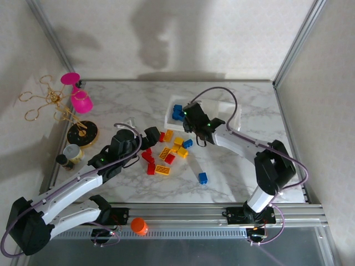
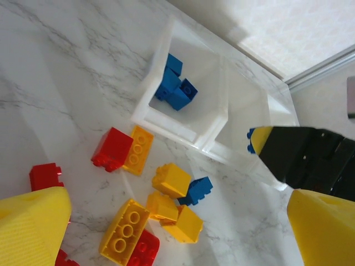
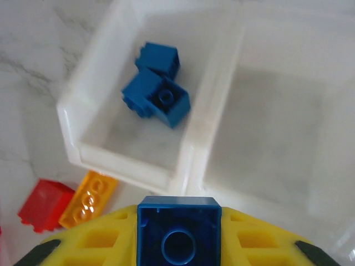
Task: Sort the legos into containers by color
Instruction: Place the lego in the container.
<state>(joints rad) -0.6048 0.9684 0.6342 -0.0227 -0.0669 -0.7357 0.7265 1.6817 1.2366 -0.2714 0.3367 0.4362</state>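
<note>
The clear tray lies at the back of the table, with three blue bricks in its left compartment. My right gripper is shut on a blue brick and hovers just in front of the wall between the left and middle compartments. In the top view that gripper is at the tray's near left corner. My left gripper stands open above a pile of red, yellow and blue bricks, with nothing between its yellow fingers. The pile lies mid-table.
One blue brick lies alone to the near right. A pink cup, gold wire pieces, a black disc and a small jar crowd the left edge. An orange cap rests on the front rail.
</note>
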